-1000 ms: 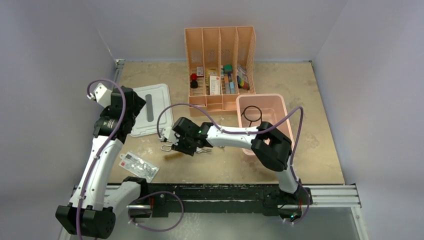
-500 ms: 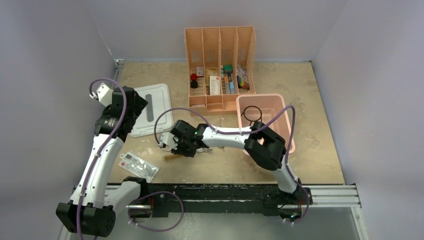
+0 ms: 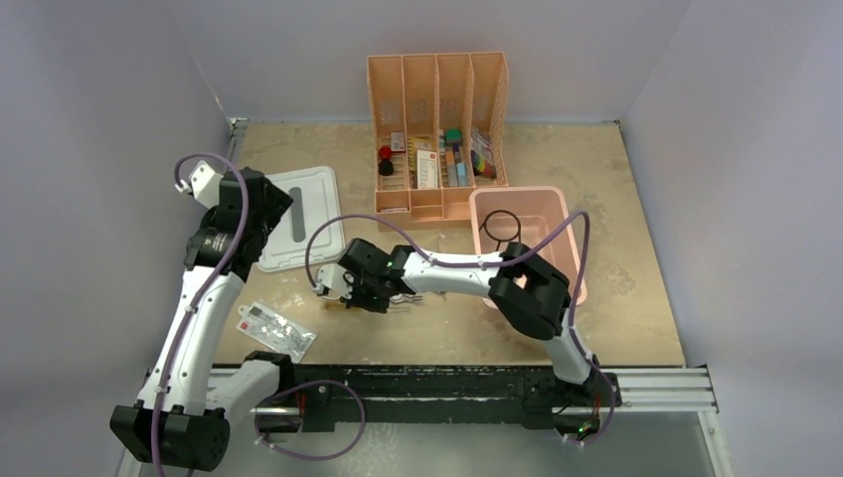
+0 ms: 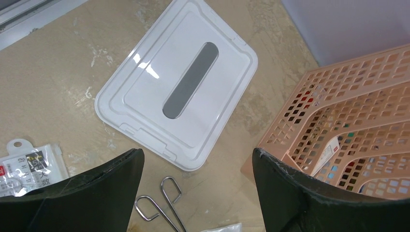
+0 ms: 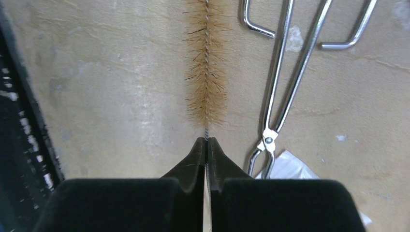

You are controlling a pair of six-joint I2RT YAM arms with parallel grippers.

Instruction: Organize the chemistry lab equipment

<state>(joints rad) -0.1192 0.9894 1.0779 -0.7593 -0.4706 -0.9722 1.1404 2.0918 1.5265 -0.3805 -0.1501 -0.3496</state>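
A brown bristle brush (image 5: pixel 205 72) lies on the table, and my right gripper (image 5: pixel 206 141) is shut on its twisted wire stem just below the bristles. To the brush's right lie the steel tongs (image 5: pixel 285 82), their tips over a clear packet (image 5: pixel 290 166). In the top view the right gripper (image 3: pixel 350 290) is low at mid-table. A black wire ring (image 3: pixel 500 225) lies in the pink bin (image 3: pixel 557 214). My left gripper (image 4: pixel 198 159) hangs open and empty above the table, with the tongs' handle loops (image 4: pixel 164 203) below it.
A white lid (image 4: pixel 179 92) lies on the table at the left. The peach divided organizer (image 3: pixel 437 119) stands at the back, with small colourful items in it. A flat red-and-white printed packet (image 3: pixel 275 328) lies near the front left edge.
My right gripper has moved slightly toward the front and closed its jaws on the brush's wire stem. The left arm has hardly moved.
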